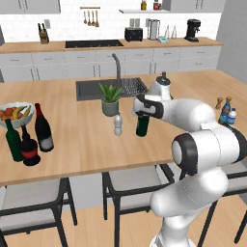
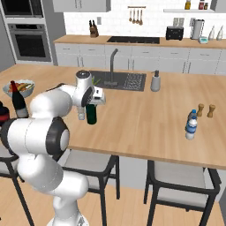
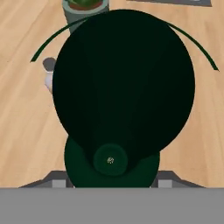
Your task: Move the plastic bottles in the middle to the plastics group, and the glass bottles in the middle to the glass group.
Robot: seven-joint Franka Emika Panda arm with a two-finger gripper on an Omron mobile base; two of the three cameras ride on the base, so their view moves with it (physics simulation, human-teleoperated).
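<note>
Item: gripper (image 1: 143, 116), pointing straight down over the island counter (image 1: 87, 140). Condition: jaws pressed in on the upper part of the short dark green bottle (image 1: 142, 125); from the hand's own camera the bottle (image 3: 111, 131) sits directly beneath, its cap centred between the finger tips.

Item: short dark green bottle, glass. Upright, long axis vertical and in line with the gripper's approach; base appears to be a little off the wood. Seen also from the right base camera (image 2: 91, 114), under the gripper (image 2: 91, 105).

Item: small clear plastic bottle (image 1: 117, 125). Upright, just beside the gripper on its sink-ward left, apart from the held bottle.

Item: potted plant (image 1: 110, 100). Just beyond the gripper, near the sink (image 1: 111, 88).

Item: glass group. Slim green bottle (image 1: 14, 140) and squat red-labelled bottle (image 1: 30, 149), well apart from the gripper, far to its left along the counter; the tall wine bottle (image 1: 43, 128) stands next to them.

Item: plastics group (image 1: 227, 113). Well apart on the opposite side.

Judgement: the coming carry runs leftward toward the glass group; a further lift first would likely clear the plastic bottle.
</note>
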